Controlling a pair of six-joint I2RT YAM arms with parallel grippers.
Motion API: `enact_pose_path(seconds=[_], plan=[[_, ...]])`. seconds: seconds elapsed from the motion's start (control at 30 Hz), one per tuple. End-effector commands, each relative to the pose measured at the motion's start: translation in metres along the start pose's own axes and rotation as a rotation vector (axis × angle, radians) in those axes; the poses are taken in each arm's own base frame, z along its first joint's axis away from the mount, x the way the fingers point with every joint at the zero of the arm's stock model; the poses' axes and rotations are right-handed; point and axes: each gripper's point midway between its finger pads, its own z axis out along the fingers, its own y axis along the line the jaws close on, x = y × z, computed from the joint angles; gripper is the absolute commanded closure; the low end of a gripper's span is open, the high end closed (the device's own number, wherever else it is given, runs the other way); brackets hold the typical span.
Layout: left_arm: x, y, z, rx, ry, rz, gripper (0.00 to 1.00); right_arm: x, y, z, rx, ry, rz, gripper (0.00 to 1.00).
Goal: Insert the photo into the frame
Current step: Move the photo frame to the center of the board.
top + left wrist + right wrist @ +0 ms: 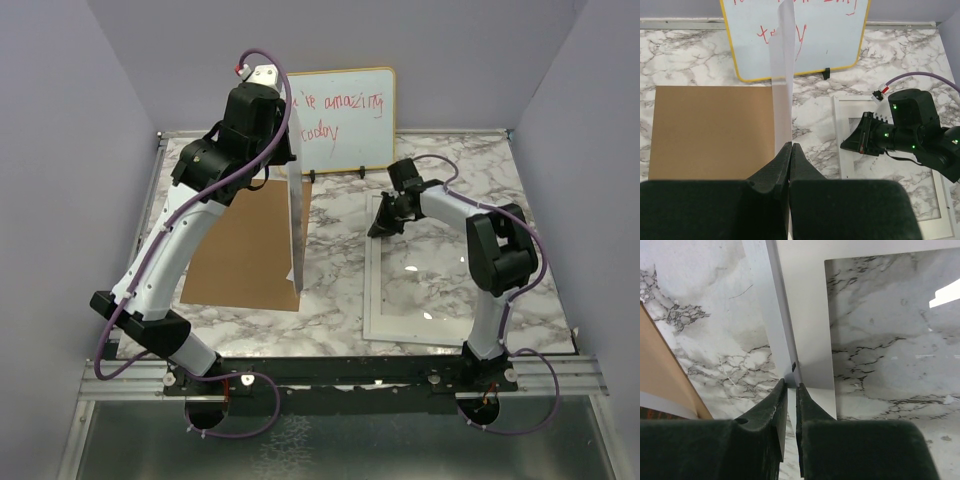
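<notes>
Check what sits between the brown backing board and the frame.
Top view: only bare marble table between brown backing board and frame; the photo, held upright, stands at the board's right edge.

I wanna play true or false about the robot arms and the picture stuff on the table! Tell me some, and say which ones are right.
1. The left gripper pinches the photo, which stands upright. True.
2. The photo lies inside the frame. False: it is up in the air beside the brown board, apart from the frame.
3. The whiteboard has blue writing. False: the writing is red.
4. The right gripper is at the frame's white rim. True.
5. The brown board leans against the back wall. False: it lies flat on the table, left of the frame.
</notes>
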Motion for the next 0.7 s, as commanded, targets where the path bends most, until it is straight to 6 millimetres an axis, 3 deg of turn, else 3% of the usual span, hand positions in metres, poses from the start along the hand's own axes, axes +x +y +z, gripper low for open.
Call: enact_pose_path(seconds=[0.0,0.37,0.47,0.6,0.67], plan=[[-0.005,-0.001,-0.001,-0.008,-0.008,-0.008,1.0,0.021,0.015,0.014,-0.103,0.098,-0.014,0.88],[-0.003,-0.001,0.005,-0.019,-0.006,-0.011,1.0,0.034,0.083,0.017,-0.337,0.155,-0.056,0.87],[-0.002,0.001,0.007,-0.029,-0.004,-0.012,1.0,0.029,0.095,0.013,-0.357,0.144,-0.069,0.86],[0.0,0.0,0.01,-0.033,0.002,-0.025,1.0,0.015,0.101,-0.004,-0.332,0.076,-0.08,0.85],[0.001,0.0,0.012,-0.036,0.004,-0.036,1.0,0.002,0.099,-0.026,-0.285,-0.005,-0.08,0.83]])
